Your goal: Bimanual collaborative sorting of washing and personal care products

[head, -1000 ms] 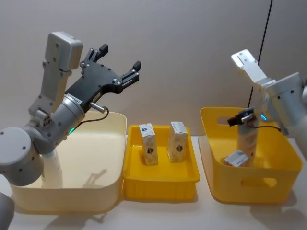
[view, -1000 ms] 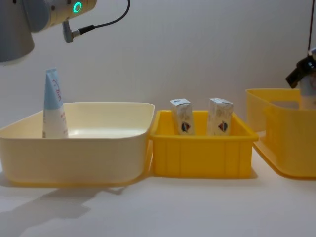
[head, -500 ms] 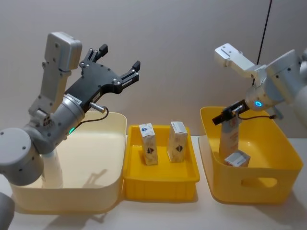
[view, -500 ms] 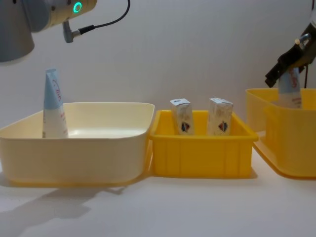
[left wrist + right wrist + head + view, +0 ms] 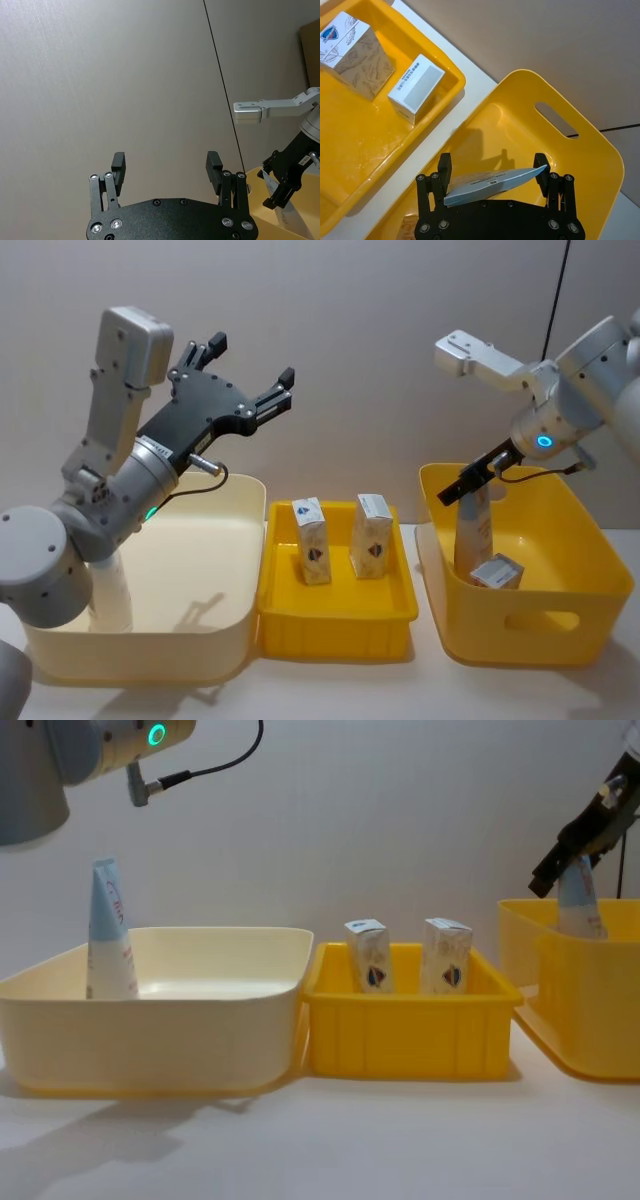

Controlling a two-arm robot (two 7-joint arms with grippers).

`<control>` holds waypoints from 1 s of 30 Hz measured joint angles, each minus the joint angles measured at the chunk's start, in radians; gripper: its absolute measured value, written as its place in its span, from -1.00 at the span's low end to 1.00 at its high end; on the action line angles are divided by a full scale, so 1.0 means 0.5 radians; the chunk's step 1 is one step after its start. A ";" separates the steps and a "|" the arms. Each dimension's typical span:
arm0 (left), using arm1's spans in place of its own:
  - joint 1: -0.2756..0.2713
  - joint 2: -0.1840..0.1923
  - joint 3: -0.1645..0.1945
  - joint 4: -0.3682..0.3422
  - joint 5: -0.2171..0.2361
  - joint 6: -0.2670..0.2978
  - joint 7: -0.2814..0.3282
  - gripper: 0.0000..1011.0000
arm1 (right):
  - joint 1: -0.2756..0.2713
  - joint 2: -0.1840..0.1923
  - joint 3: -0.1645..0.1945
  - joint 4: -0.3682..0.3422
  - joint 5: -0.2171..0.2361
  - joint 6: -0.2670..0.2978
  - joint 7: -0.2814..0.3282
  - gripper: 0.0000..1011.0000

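1. The right gripper is open around a pale tapered tube at its flat crimped end. The tube is standing almost upright, leaning a little, with its wide lower end inside the deep yellow tub on the robot's right.
2. In the right wrist view the crimped edge of the tube is lying across between the two black fingers, and the fingers are spread open on both sides of it.
3. A small white carton is lying tilted on the floor of the same yellow tub, just beside the foot of the tube.
4. The shallow yellow tray in the middle is holding two more white cartons, one on the left and one on the right, both standing upright and a little apart.
5. The cream tub on the left is holding one blue-and-white tube with red lettering, which is standing upright with its narrow end up, near the tub's left wall.
6. The left gripper is hanging high above the cream tub with its fingers spread wide and nothing between them.
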 joint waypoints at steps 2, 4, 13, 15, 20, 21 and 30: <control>0.000 0.000 0.000 0.000 0.000 0.000 0.000 0.98 | 0.020 -0.009 -0.005 0.035 -0.008 -0.014 0.021 0.98; 0.000 0.000 0.000 0.000 0.000 0.000 0.000 0.98 | 0.046 -0.020 -0.013 0.084 -0.023 -0.037 0.052 0.98; 0.000 0.000 0.000 0.000 0.000 0.000 0.000 0.98 | 0.107 -0.048 -0.031 0.200 -0.055 -0.092 0.124 0.98; 0.000 -0.001 0.000 0.000 0.000 0.000 0.000 0.98 | 0.119 -0.053 -0.035 0.220 -0.060 -0.101 0.137 0.98; 0.000 -0.001 0.000 0.000 0.000 0.000 0.000 0.98 | 0.138 -0.061 -0.040 0.253 -0.070 -0.117 0.159 0.98; 0.000 -0.001 0.000 0.000 0.000 0.000 0.000 0.98 | 0.142 -0.062 -0.041 0.261 -0.071 -0.120 0.163 0.98; 0.000 -0.001 0.000 0.000 0.000 0.000 0.000 0.98 | 0.156 -0.069 -0.045 0.289 -0.079 -0.132 0.180 0.98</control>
